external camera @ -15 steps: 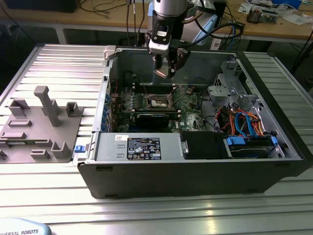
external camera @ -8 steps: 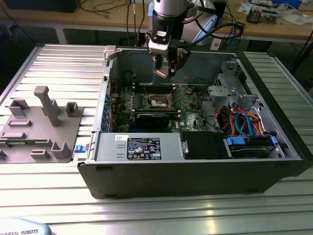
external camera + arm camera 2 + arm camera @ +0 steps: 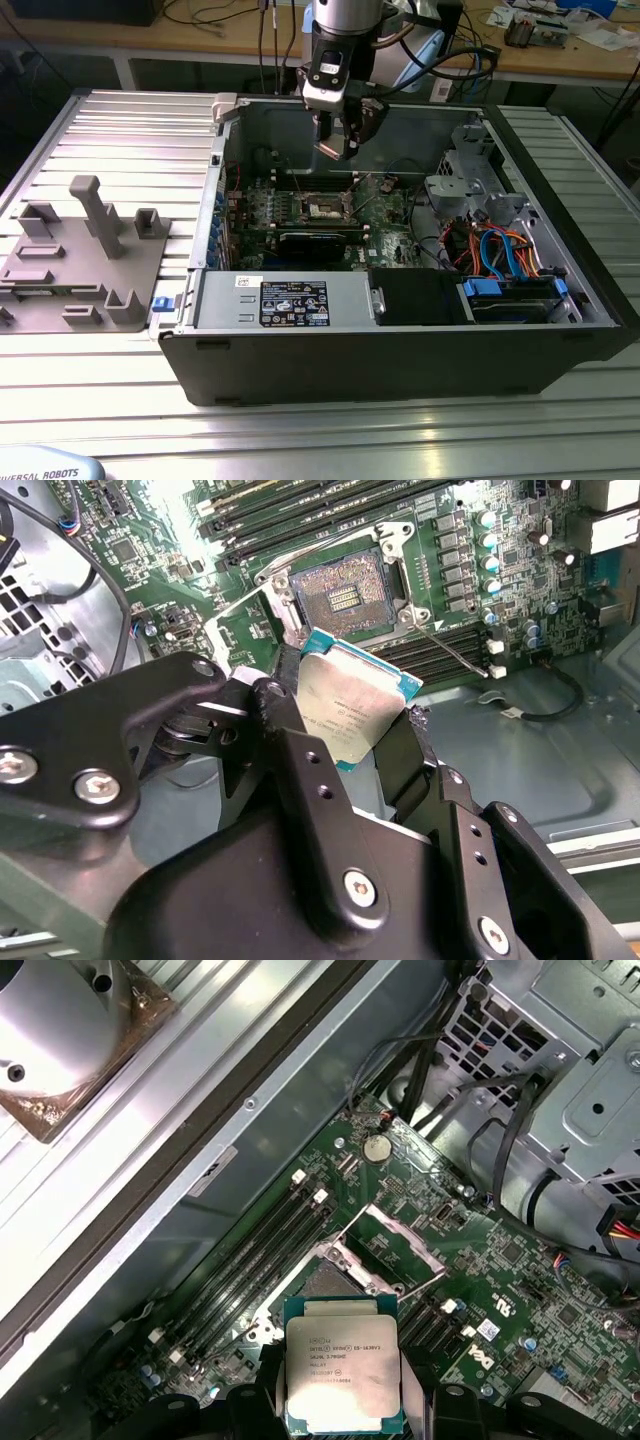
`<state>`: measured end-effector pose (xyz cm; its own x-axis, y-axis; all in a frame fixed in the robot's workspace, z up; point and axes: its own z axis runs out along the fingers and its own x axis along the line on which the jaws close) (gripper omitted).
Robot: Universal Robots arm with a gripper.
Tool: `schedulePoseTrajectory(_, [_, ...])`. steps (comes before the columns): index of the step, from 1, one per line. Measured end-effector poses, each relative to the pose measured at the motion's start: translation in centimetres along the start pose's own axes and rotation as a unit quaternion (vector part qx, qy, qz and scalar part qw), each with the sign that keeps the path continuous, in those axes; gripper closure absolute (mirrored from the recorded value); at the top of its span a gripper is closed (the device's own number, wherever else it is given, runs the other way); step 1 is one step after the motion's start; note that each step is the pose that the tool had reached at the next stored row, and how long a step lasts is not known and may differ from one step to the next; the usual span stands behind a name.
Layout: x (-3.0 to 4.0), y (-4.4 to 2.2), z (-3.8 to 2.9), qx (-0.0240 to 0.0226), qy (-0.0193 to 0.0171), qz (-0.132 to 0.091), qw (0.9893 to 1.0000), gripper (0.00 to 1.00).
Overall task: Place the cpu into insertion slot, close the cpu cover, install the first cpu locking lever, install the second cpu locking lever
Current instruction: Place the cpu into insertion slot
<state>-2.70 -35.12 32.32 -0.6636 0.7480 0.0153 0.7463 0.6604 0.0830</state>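
- End effector (image 3: 350, 730): two black fingers pinching the cpu (image 3: 355, 705) by opposite edges, poised above the open computer case (image 3: 400, 350) on the ribbed metal table (image 3: 100, 130).
- The cpu hangs over the motherboard (image 3: 520, 1290), just short of the insertion slot (image 3: 345, 595). The slot lies bare, its bed of fine contacts exposed.
- The cpu cover (image 3: 385, 1268) stands tipped up beside the slot. A thin wire locking lever (image 3: 450, 645) angles clear of it.
- Step in hand, as judged: seating the chip. It should go down flat and square to the slot's rim, edges parallel, with no sideways sliding across the contacts. The grip should ease only once the chip rests fully inside the rim.
- Materials: the chip has a matte silvery lid on a teal substrate and is rigid and thin. The slot's metal rim is glossy, and the fingers are dull black.
- Long black memory slots (image 3: 250, 1260) flank the slot.
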Motion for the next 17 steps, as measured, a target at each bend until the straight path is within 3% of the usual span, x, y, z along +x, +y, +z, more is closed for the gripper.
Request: schedulePoseTrajectory(17, [0.00,0.00,0.01,-0.0001,-0.0005,0.006,1.0000,0.46])
